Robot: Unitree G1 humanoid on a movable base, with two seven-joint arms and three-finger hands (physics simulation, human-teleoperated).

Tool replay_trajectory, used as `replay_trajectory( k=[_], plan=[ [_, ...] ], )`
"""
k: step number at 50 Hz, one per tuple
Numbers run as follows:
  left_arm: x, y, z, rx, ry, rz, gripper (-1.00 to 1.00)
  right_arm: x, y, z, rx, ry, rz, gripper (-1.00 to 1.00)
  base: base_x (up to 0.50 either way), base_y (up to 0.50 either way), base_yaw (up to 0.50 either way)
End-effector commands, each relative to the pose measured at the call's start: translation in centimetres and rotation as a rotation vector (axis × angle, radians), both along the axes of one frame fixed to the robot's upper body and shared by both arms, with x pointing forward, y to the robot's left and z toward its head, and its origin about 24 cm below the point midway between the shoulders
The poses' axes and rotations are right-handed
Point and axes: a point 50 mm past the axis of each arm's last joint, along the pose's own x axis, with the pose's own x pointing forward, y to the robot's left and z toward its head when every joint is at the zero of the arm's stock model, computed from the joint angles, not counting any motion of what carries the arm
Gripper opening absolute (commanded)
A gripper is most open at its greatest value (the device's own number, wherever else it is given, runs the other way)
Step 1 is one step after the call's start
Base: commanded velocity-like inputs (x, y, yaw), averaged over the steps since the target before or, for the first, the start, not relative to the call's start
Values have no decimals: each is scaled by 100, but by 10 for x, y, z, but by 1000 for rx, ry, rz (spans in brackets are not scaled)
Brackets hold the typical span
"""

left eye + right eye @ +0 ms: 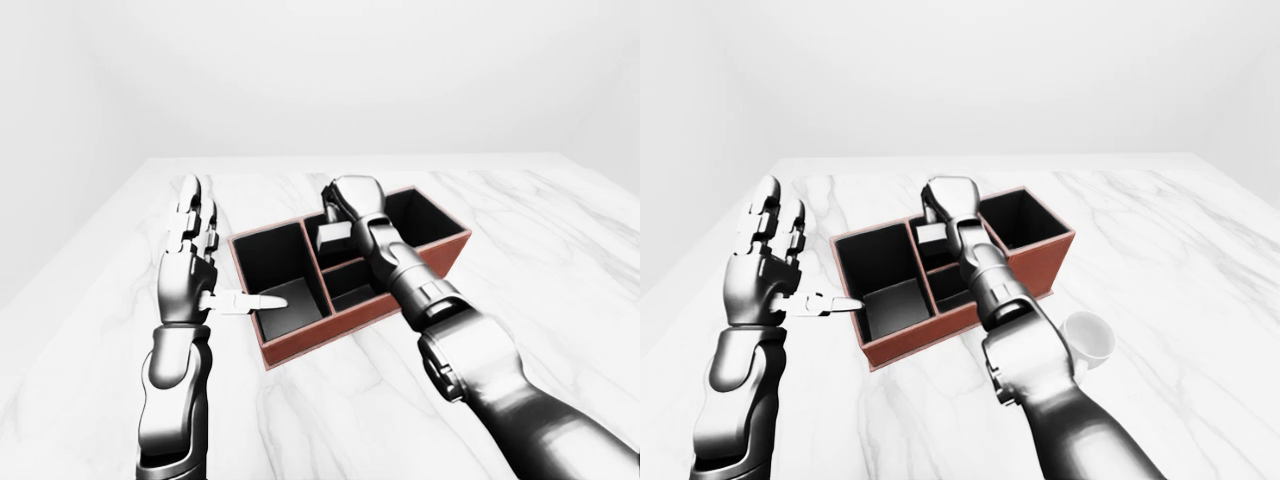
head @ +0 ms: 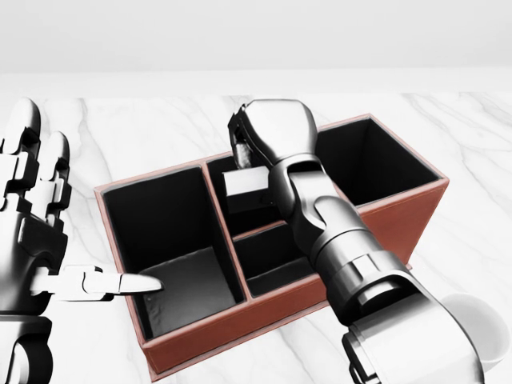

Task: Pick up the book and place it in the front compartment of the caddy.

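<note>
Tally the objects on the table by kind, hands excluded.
Caddy: 1
Book, held over the caddy by the right hand: 1
White cup: 1
Total: 3

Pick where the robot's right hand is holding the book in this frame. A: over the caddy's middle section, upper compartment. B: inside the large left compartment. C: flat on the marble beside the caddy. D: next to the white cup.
A: in the head view the right hand grips the book over the upper middle compartment of the caddy; the left hand is open by the left compartment.
</note>
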Motion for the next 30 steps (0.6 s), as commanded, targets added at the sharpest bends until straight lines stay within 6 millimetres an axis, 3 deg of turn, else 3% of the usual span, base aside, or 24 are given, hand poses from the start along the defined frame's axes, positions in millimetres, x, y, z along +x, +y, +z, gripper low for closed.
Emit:
replay_trajectory(
  k=[1, 30],
  plan=[
    [0, 0, -1, 0, 3, 0, 100, 0, 1, 6, 8, -53, -5, -100, 0, 0, 0],
    [0, 0, 2, -2, -9, 0, 100, -2, -2, -5, -12, -52, -16, -100, 0, 0, 0]
  ],
)
